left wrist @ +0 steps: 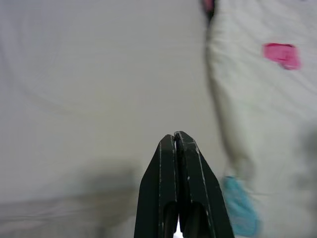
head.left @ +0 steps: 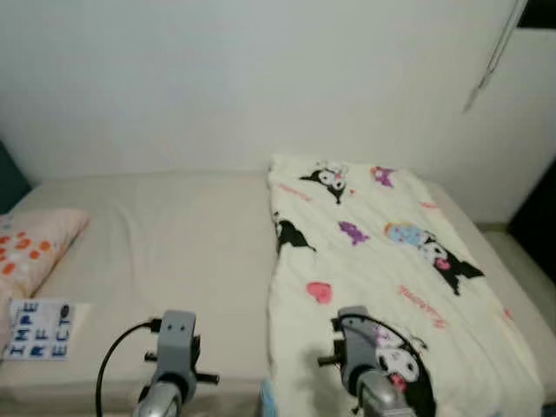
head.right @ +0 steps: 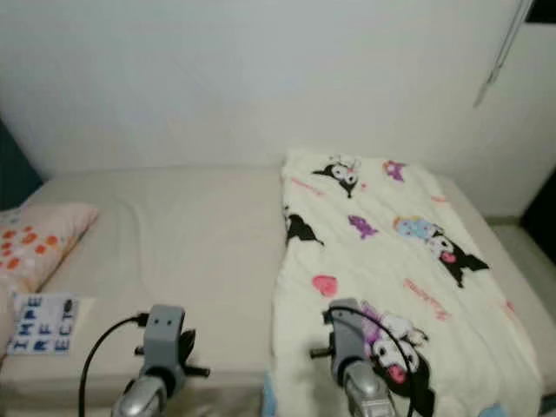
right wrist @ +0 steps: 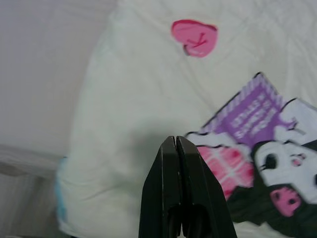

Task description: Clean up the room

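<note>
A wide bed with a plain beige sheet [head.left: 174, 234] runs from edge to edge beneath a bare white wall [head.left: 243, 78]. Along the bed's right half lies a cream quilt printed with black-and-white cartoon characters, pink hearts and purple patches [head.left: 382, 261], spread flat from the wall-side edge down to the near edge, its long left border running roughly down the bed's middle. A light blue lining shows at the quilt's near left corner, where it hangs over the near edge.

At the bed's left edge rests a pale pink pillow with orange spots [head.left: 35, 248], and just nearer than it, by the near left corner, lies a white cloth printed with dark blue block letters [head.left: 39, 328].

The left gripper [left wrist: 176, 141] hangs over the bare sheet close to the near edge, just left of the quilt's border, its two black fingers pressed together and holding nothing. The right gripper [right wrist: 176, 144] is over the quilt's near left part, just above the cream fabric beside a purple-and-pink print, its fingers likewise closed against each other with nothing between them. A black cable loops off the left wrist.

A thin grey cord [head.left: 491, 61] hangs at the wall's upper right.
</note>
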